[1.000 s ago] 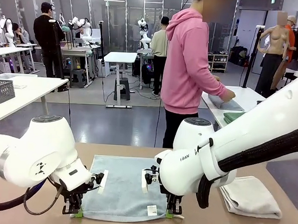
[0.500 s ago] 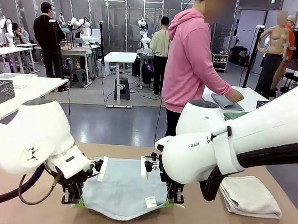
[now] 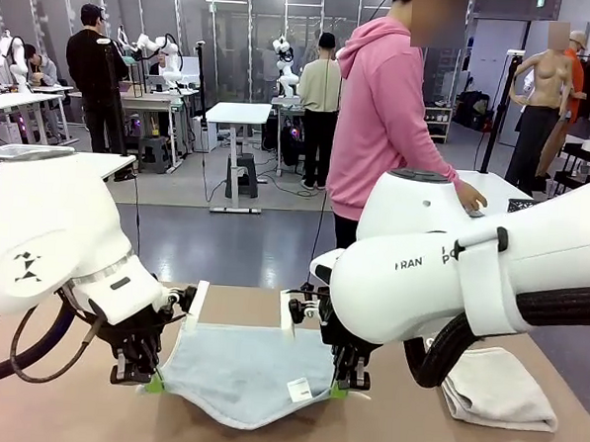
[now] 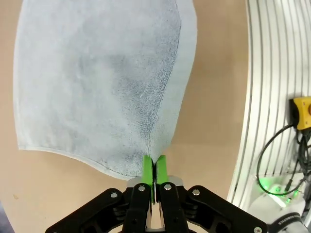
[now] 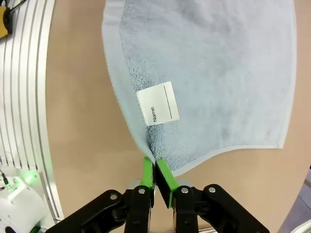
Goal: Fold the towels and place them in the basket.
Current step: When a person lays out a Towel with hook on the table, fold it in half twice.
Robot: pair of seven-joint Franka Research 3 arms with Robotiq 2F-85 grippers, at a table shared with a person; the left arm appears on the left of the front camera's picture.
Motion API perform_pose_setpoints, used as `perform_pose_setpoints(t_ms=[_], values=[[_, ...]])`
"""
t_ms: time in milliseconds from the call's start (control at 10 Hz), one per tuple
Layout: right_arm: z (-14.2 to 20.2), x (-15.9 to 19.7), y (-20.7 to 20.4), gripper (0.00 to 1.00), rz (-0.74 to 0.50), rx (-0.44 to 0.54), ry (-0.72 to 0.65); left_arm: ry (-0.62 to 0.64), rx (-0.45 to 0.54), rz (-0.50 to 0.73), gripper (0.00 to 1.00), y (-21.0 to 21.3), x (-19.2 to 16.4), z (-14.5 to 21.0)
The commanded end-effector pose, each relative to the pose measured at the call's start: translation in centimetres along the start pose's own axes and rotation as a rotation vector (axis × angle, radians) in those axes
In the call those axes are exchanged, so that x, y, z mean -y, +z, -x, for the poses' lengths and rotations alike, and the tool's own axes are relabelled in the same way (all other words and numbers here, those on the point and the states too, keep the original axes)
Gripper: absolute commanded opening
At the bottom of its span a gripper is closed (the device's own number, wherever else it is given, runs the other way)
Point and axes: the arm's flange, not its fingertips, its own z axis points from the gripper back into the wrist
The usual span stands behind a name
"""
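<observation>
we see the tan desk (image 3: 47, 416), with a person (image 3: 380, 117) in a pink hoodie standing beyond its far side. the light blue towel (image 3: 243, 372) is at the desk's middle, its near edge raised and sagging between our claws. a folded off-white towel (image 3: 499, 390) rests at the right. our left claw (image 3: 153, 380) and right claw (image 3: 341, 387) are each clenched on a near corner of the blue one. a white name label (image 5: 158, 109) sits near the right corner.

You count two towels on the table (image 3: 392, 439), one pale blue-grey towel (image 3: 243, 372) and one folded off-white towel (image 3: 494, 390), two grippers, left gripper (image 3: 154, 381) and right gripper (image 3: 340, 389), and several people (image 3: 380, 117) beyond it.
</observation>
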Motion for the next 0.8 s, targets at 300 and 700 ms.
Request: perform_pose_setpoints(t_ms=[300, 700], values=[[-1.1, 2.5, 2.4, 0.0, 0.025, 0.025, -0.034, 0.0, -0.01, -0.002, 0.0, 2.3, -1.9, -0.9], [-1.2, 10.2, 2.6, 0.0, -0.048, 0.002, -0.074, 0.041, -0.073, 0.039, 0.0, 2.9, -10.2, -1.6]])
